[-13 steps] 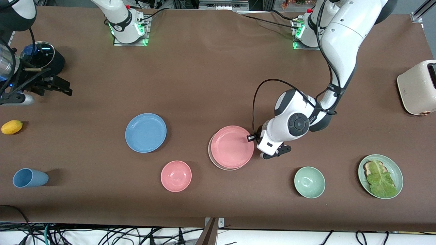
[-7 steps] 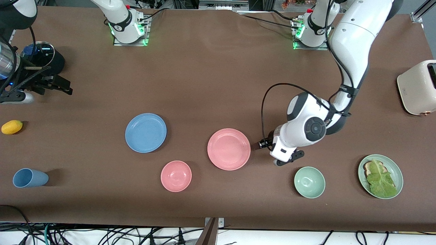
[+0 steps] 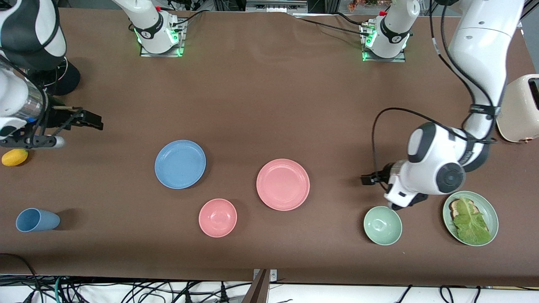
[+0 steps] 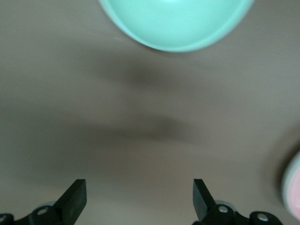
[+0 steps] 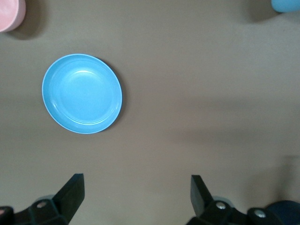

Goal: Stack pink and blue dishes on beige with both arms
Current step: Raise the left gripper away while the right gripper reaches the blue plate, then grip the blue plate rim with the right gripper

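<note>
Front view, as we list it: pink plate [image 3: 283,184] mid-table hiding any beige one, blue plate [image 3: 180,164] apart toward the right arm's end, left gripper [image 3: 367,179] empty with jaws spread over bare cloth, right gripper [image 3: 90,120] likewise empty and spread; we fear an off-centre drop sliding the stack.

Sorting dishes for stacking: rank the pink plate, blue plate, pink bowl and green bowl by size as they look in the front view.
1. Pink plate and blue plate: they look alike, so no ranking between them.
2. Pink bowl and green bowl: clearly smaller than the plates and also alike.
</note>
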Tool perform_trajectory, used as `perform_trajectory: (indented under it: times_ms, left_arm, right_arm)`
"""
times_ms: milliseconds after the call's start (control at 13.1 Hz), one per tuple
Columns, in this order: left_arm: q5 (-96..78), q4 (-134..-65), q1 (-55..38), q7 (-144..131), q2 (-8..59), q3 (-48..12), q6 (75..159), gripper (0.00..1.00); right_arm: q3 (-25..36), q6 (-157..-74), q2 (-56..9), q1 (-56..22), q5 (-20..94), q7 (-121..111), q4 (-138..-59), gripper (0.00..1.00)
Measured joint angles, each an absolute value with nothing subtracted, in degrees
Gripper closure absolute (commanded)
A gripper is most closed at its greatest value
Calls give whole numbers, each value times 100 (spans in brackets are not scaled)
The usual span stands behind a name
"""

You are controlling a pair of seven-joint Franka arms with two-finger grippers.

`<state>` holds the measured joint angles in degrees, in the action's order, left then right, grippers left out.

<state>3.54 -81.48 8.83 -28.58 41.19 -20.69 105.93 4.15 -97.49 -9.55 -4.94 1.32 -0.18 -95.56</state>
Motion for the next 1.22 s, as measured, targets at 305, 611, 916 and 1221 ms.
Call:
perform_trajectory:
  times_ms: [305,611,916,1221]
  left_arm:
    - [763,-8144,1470,-1846,3945,-2049,10100,0]
    - [1036,-8136,1923,-481,3468,-2034,9672,0]
    - [983,-8158,1695,-46,2582,-1590,9338,0]
    - [84,-8411,894,9,1703,-527,9284,0]
  right_arm:
    - [399,-9748,-1128,-692,132,-19,-9551,0]
    - [395,-9883,-1350,-777,135,-31,-9553,0]
    - [374,-10856,-2131,-1244,143,215,-9566,0]
    - [390,-11570,-2856,-1398,138,337,-9551,0]
